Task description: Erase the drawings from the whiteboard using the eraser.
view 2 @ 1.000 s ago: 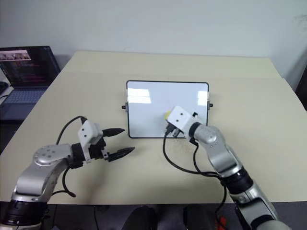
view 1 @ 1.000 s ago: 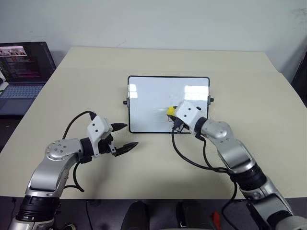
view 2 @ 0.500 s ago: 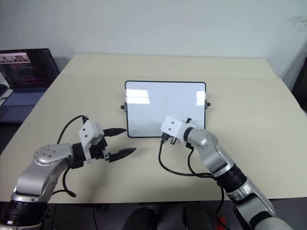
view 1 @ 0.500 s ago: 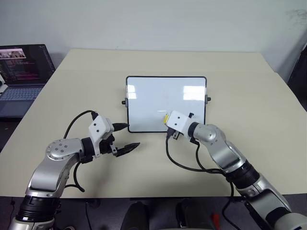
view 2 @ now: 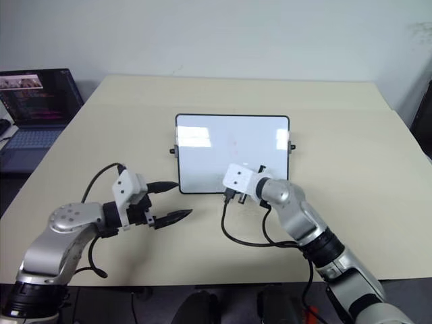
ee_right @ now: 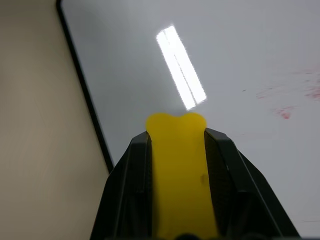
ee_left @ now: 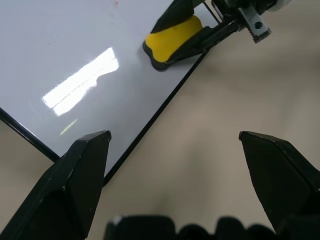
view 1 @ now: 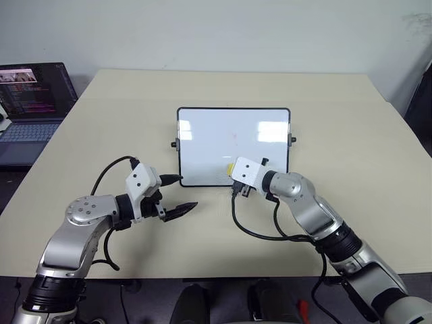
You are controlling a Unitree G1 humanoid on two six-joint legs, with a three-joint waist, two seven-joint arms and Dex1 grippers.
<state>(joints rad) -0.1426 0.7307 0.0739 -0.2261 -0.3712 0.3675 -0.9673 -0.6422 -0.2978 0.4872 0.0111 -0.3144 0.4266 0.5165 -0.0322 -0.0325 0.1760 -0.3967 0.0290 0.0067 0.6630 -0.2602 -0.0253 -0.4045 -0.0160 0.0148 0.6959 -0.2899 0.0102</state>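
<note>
Eraser (ee_right: 179, 170) sits clenched in my right claw (view 1: 233, 177), pressed on the whiteboard (view 1: 202, 145) near its front edge. Faint red drawings (ee_right: 295, 97) smear the board's middle. My left claw (view 1: 177, 194) hangs released over the tabletop (view 1: 337, 108), just off the board's front-left corner.

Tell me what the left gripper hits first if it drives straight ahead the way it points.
Most likely the whiteboard: its black near edge lies just ahead of the open left gripper, with the eraser beyond, held in the right gripper. Depth is hard to judge.
</note>
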